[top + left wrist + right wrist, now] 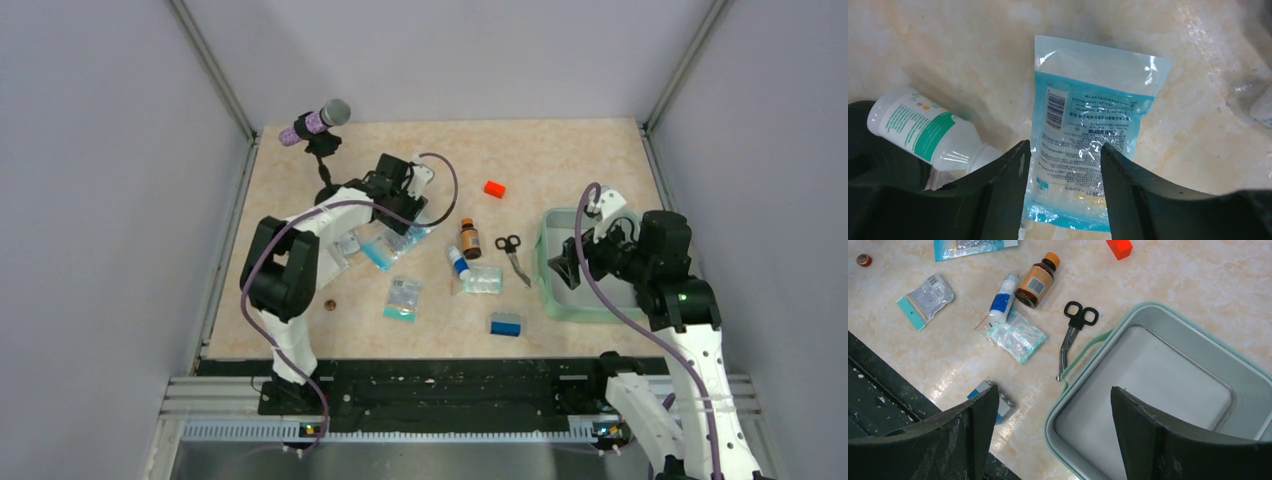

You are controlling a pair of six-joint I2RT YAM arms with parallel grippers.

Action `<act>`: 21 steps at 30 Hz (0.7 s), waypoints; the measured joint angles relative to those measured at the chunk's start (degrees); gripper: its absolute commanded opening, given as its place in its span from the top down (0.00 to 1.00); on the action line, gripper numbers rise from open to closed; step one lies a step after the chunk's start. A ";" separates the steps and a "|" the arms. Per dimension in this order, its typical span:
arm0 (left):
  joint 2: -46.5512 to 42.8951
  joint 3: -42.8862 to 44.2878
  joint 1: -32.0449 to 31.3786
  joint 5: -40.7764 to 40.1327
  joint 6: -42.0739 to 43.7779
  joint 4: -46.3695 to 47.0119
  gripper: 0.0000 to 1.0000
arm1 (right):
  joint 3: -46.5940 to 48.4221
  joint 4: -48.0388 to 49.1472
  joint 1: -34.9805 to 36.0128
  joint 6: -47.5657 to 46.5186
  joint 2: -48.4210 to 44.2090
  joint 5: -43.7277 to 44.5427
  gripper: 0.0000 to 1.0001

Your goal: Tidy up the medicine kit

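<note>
The medicine kit (549,296) is a pale mint-green case that lies open at the right of the table; its grey inside shows in the right wrist view (1158,375). My right gripper (568,262) is open and empty above the kit's near-left corner (1054,390). My left gripper (402,218) is open at the back left. Its fingers straddle a clear blue-printed pouch (1083,115) that lies flat on the table, also seen from above (385,248). A white bottle with a green label (923,130) lies just left of the left finger.
Between the arms lie a brown bottle (469,240), black-handled scissors (512,255), a white-blue tube (458,262), a dotted packet (482,280), a small packet (403,298), a blue block (506,324) and an orange-red block (494,189). A microphone (315,125) stands at the back left.
</note>
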 measured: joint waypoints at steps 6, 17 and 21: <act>7.52 5.44 -0.04 -1.38 -0.28 -1.88 0.42 | 0.00 -0.02 0.00 -0.04 0.22 -0.02 0.20; 10.03 8.63 -0.13 0.13 -0.63 -4.52 0.99 | -2.25 -0.04 0.00 -0.22 0.04 0.11 0.20; 7.67 7.50 -0.09 3.78 -1.42 -5.66 1.00 | -3.67 0.17 0.00 -0.42 -0.46 -0.46 0.20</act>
